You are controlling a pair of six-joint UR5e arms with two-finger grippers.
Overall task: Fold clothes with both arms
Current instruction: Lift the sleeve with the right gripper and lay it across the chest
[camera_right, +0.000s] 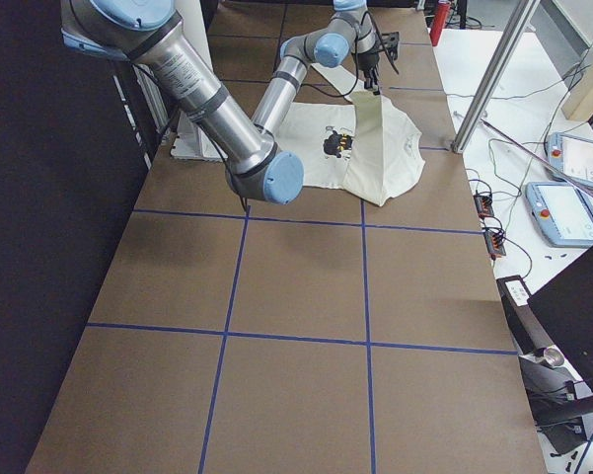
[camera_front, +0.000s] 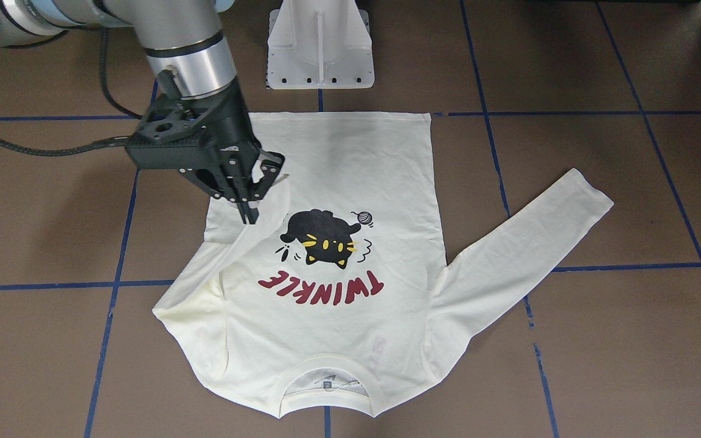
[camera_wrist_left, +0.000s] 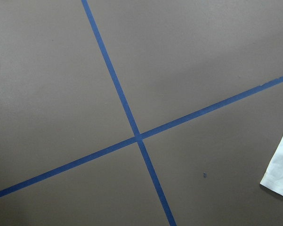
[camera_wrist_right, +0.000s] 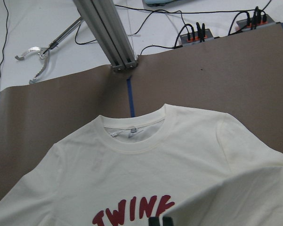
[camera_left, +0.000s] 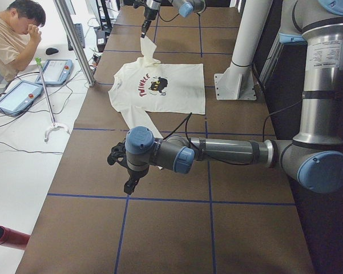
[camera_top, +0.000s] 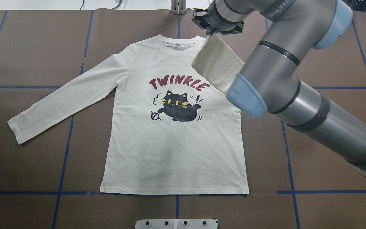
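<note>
The cream-white T-shirt (camera_top: 170, 149) lies flat and print side up on the brown table, its neck (camera_top: 178, 44) toward the far edge. My right gripper (camera_front: 249, 218) is shut on the cuff of the shirt's right sleeve (camera_top: 216, 63). That sleeve is lifted and drawn over the shoulder toward the chest. The other sleeve (camera_top: 62, 98) lies stretched out flat. My left gripper (camera_left: 128, 184) hovers over bare table beyond that sleeve's end; I cannot tell whether it is open or shut. The left wrist view shows only the cuff (camera_wrist_left: 280, 174) at its right edge.
A white pedestal (camera_front: 320, 45) stands at the robot's side of the table. Blue tape lines (camera_wrist_left: 136, 136) grid the surface. An aluminium post (camera_wrist_right: 108, 35) rises past the far edge. A person (camera_left: 14, 34) sits there beside control pendants (camera_left: 17, 97).
</note>
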